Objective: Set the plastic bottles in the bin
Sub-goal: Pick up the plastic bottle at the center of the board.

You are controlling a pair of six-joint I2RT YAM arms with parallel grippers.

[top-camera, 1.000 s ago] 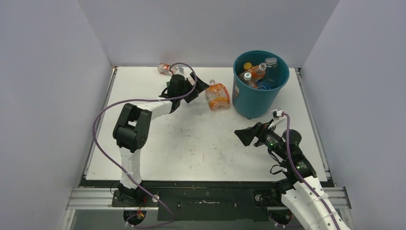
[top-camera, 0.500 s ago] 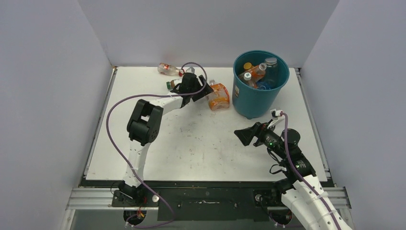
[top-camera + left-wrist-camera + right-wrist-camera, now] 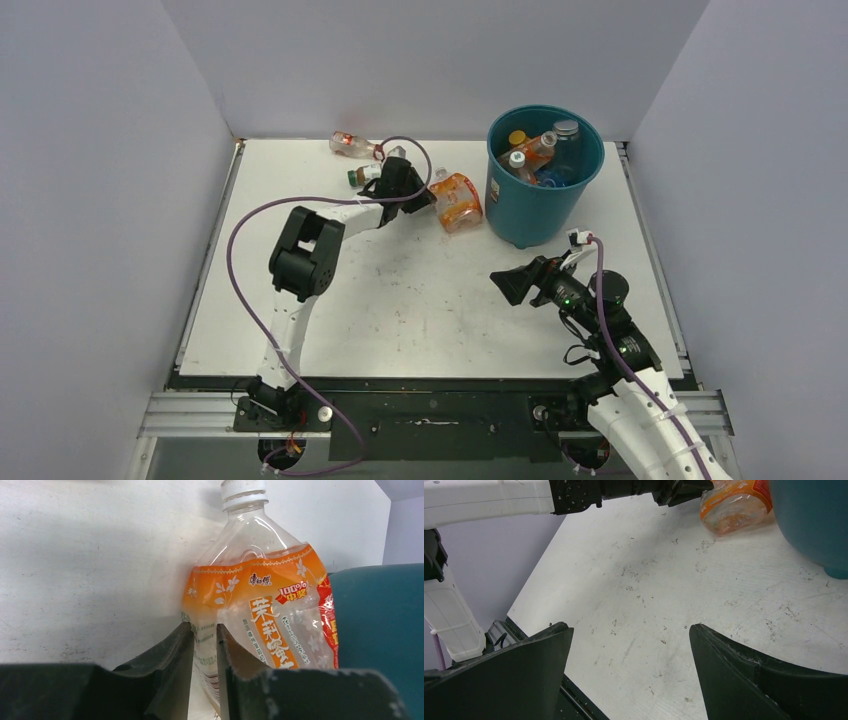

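Bin (image 3: 535, 215) first: it stands at the upper right of the top view, already holding several bottles, and it's where the rest are meant to go. Your right gripper (image 3: 512, 284) hangs at lower right, fingers spread wide and empty, apparently parked clear. The orange-labelled bottle (image 3: 260, 615) lies just left of the bin. Your left gripper (image 3: 204, 630) has its fingers drawn nearly together at the bottle's left edge; pinched or not, you can't tell. The far bottle (image 3: 352, 146) and the green-capped bottle (image 3: 362, 176) wait at upper left.
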